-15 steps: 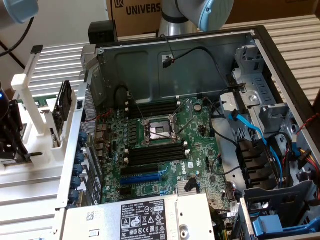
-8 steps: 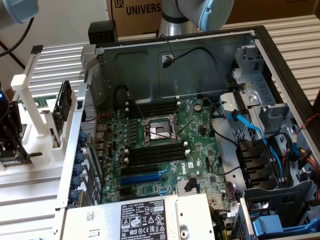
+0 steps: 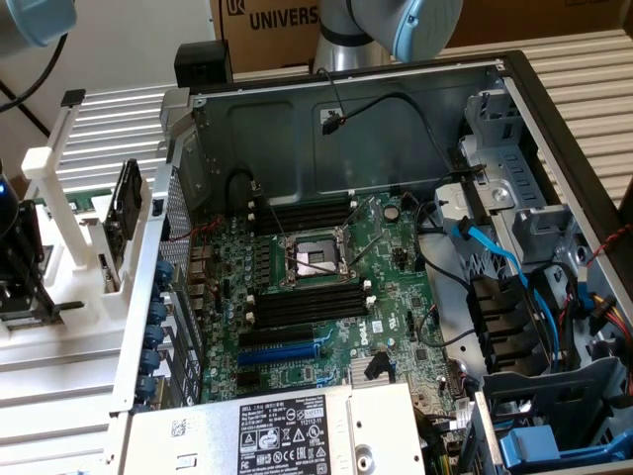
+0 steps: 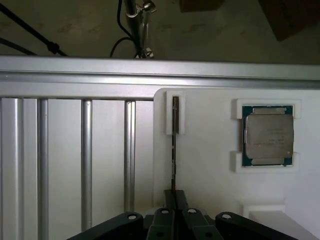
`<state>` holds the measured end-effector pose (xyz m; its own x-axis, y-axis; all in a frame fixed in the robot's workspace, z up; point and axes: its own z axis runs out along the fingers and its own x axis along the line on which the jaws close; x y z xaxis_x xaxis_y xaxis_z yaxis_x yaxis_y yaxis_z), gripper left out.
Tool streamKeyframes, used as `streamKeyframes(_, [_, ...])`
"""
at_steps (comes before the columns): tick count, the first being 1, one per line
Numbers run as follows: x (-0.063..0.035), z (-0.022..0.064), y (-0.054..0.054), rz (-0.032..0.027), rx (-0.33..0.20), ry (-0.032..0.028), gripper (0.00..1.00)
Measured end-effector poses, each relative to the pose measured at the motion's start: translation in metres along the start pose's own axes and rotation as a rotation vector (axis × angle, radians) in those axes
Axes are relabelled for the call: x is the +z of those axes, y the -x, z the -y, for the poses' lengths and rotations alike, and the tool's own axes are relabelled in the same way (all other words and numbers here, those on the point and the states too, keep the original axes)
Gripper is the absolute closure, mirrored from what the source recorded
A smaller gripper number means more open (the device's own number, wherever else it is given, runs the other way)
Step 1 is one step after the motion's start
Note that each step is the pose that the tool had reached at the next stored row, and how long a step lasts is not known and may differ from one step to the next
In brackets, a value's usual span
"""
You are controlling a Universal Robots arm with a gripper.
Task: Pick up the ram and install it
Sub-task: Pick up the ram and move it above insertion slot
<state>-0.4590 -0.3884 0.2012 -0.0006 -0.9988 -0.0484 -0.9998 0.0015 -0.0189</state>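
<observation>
your pincer (image 4: 174, 196) is closed on the ram (image 4: 174, 155). in the wrist view the two dark fingers (image 4: 165, 202) sit tight on either side of the board's near end, with no gap showing beside it.

you see the ram edge-on there, as a thin dark strip standing upright on its long edge. its far end is tucked into a small white slotted bracket (image 4: 175, 114) on the white fixture (image 4: 210, 165), so it is not lifted out. just beside it on the same fixture, in its own square recess and not touching the ram, lies the silver processor chip (image 4: 267, 134), flat and face up.

the fixture rests on the ribbed aluminium counter (image 4: 85, 160). a silver rail (image 4: 150, 75) crosses beyond it.

in the exterior view your pincer is at the exterior view's left edge, down over that white fixture and outside the open computer case (image 3: 514, 89). the motherboard (image 3: 396, 267) lies flat inside the case, well apart from the ram. its long black memory slots (image 3: 302, 216) run in rows on both sides of the open processor socket (image 3: 315, 259). blue cables (image 3: 490, 252) trail along the exterior view's right side of the case. the arm (image 3: 396, 25) rises behind the case, in front of a cardboard box (image 3: 267, 25).
</observation>
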Motion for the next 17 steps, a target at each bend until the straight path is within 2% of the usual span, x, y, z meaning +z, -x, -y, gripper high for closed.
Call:
streamKeyframes(3, [-0.0049,-0.0004,0.0,-0.0002,0.001,0.0003,0.88])
streamKeyframes(7, [-0.0166,-0.0006,0.001,-0.0002,0.006,0.0001,0.88])
streamKeyframes(17, [-0.0635,-0.0003,0.003,-0.0006,0.027,-0.0011,0.88])
